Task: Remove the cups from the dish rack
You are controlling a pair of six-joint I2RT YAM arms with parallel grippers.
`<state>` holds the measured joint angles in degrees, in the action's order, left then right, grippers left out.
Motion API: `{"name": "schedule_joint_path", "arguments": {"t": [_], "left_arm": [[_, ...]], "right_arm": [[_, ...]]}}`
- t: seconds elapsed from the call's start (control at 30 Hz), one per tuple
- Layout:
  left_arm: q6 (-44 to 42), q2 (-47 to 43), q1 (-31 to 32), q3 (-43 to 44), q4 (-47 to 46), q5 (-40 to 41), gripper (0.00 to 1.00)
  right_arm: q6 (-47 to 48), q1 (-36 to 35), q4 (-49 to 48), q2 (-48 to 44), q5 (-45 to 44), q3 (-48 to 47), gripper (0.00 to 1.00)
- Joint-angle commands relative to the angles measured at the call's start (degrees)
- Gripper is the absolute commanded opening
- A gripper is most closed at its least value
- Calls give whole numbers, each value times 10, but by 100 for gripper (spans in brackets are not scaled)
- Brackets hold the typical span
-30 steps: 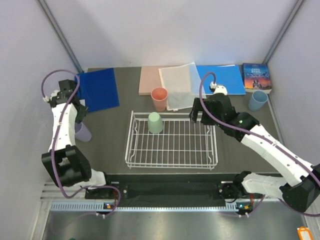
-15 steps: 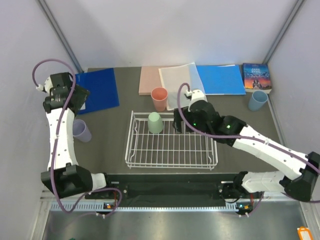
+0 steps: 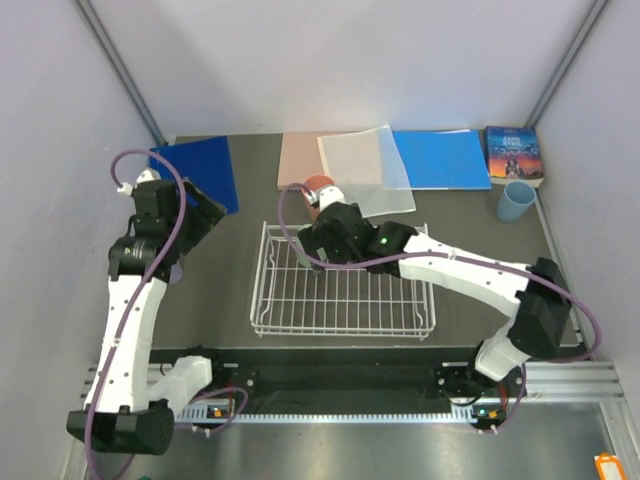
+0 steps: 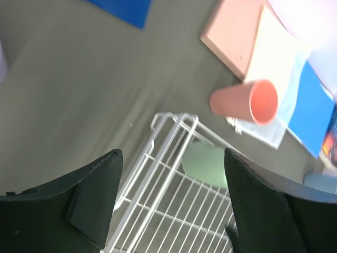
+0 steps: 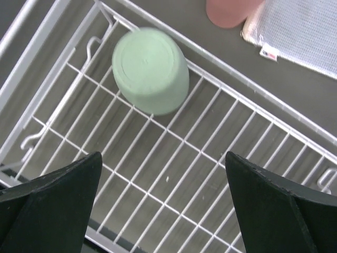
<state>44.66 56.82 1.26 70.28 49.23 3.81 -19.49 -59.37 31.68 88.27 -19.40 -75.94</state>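
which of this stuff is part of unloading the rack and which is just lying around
Job: dish rack, pale green cup inside it, salmon pink cup, light blue cup.
Lying about: left blue folder, right blue folder, pink board, white mesh sheet, book.

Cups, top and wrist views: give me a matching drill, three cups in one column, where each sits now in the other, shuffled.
1 pale green cup
2 salmon pink cup
3 light blue cup

a beside the book, far right
b upside down inside the dish rack
c on the table just past the rack's far rim

Pairs: 1-b, 2-c, 3-a
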Motion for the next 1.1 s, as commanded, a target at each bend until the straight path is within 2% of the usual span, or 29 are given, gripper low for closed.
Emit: {"name": "schedule_joint_path", "arguments": {"t": [0.0,0.1,0.2,0.27,0.43,0.57,0.6,0.7,0.83,1.07], "left_arm": [[-6,-52,38,-32,-30,-7,82],[-9,-89,60,-50,-46,-13,82],[-16,-103,73,-68,-73,-61,83],[-16,-96,82,-81,-92,-92,83],[-34,-46,115,-100,-120,-107,84],[-45,20,214,-78,-139,-44,87],[-48,36,272,-68,-139,23,88],[-52,118,353,-25,-130,91,90],[-59,206,370,-13,-158,95,91],[-102,261,372,7,-182,133,91]], "right_arm": [[29,-6,-38,42,-23,-79,100],[18,-7,-17,68,-52,-134,100],[-14,-7,2,66,-100,-131,100],[-40,-7,-13,31,-134,-106,100],[-72,4,-23,-81,-214,-32,100],[-68,17,-19,-143,-244,-19,100],[-68,25,-12,-160,-245,-23,100],[-67,40,2,-189,-250,-26,100],[-66,50,15,-219,-257,-17,100],[-77,65,22,-257,-255,35,100]]}}
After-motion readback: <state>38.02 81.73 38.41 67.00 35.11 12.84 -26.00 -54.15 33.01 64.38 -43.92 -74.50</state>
